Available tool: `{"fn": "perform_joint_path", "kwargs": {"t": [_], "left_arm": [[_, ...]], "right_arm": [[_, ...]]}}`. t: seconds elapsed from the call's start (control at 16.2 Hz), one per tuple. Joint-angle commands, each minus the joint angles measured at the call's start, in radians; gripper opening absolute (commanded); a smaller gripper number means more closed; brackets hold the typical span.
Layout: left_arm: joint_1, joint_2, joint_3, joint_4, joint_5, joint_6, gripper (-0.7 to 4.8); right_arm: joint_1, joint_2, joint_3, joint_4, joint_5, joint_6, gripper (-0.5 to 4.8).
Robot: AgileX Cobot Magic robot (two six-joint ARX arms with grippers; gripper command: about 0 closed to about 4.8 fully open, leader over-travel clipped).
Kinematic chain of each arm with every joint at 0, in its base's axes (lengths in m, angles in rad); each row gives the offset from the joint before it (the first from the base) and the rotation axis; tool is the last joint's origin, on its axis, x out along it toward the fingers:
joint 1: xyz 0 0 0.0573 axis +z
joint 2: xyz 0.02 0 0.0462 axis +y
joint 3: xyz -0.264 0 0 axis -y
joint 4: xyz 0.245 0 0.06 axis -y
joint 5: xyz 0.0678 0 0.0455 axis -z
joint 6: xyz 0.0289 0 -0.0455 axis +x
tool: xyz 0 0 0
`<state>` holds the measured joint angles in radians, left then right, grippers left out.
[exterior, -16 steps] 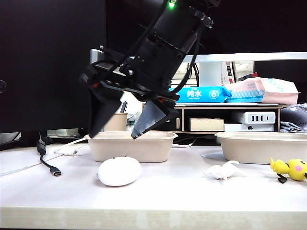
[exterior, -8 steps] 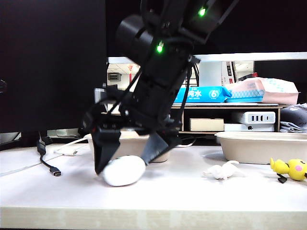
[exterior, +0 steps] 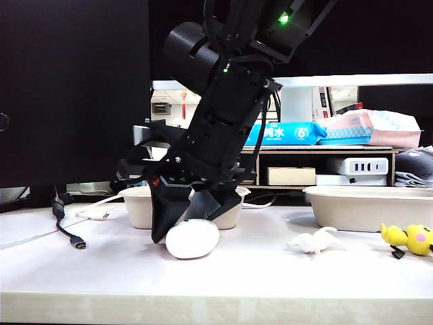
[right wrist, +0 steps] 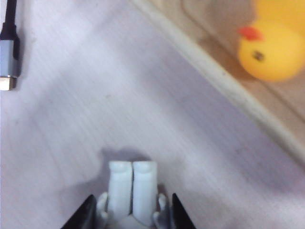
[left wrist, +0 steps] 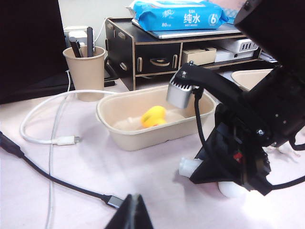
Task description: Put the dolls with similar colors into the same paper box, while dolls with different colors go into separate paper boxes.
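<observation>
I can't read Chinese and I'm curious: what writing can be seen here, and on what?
"纯水" and "6": blue wipes pack on the shelf.
"80": same pack, small print beside it unreadable.
Pink pack: print too blurred to read.
White carton behind: label too small to read.

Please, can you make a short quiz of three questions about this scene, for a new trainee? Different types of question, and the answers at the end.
1. True or false: the yellow rubber duck lies inside the left paper box.
2. Which toy is between the fingers of the right pincer? A) white egg-shaped blob B) small white limbed figure C) yellow figure with pink cheek
3. Fill in: the tan cup behind the left paper box holds ____.

Key: 1 true; 2 A; 3 pens. The left pincer stays near the table's front, holding nothing.
</observation>
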<state>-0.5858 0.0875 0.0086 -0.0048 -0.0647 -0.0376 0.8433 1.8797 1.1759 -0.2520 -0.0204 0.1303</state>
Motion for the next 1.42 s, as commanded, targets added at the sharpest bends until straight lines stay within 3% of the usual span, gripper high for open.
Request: {"fn": "perform_joint_path", "kwargs": {"t": [0.06, 0.43, 0.68, 0.87, 1.42], "left_arm": [[-0.001, 0.002, 0.001, 0.005, -0.002, 0.003, -0.06], [-0.052, 0.031, 0.001, 0.005, -0.003, 0.003, -0.06], [-0.19, 0.106, 0.001, 0.005, -0.002, 0.003, -0.06], [-0.261, 0.143, 0.001, 0.005, -0.002, 0.003, -0.06], [-0.269, 0.154, 0.001, 0.002, -0.002, 0.003, -0.06]], "right_arm": [[0.0, -0.007, 0.002, 0.001, 0.003, 0.001, 0.4], [-0.047, -0.138, 0.002, -0.03, 0.03, 0.0, 0.4], [-0.146, -0.241, 0.002, -0.14, 0.047, -0.035, 0.4], [-0.222, -0.28, 0.002, -0.2, 0.121, -0.084, 0.4], [-0.473, -0.269, -0.003, -0.183, 0.183, -0.131, 0.41]]}}
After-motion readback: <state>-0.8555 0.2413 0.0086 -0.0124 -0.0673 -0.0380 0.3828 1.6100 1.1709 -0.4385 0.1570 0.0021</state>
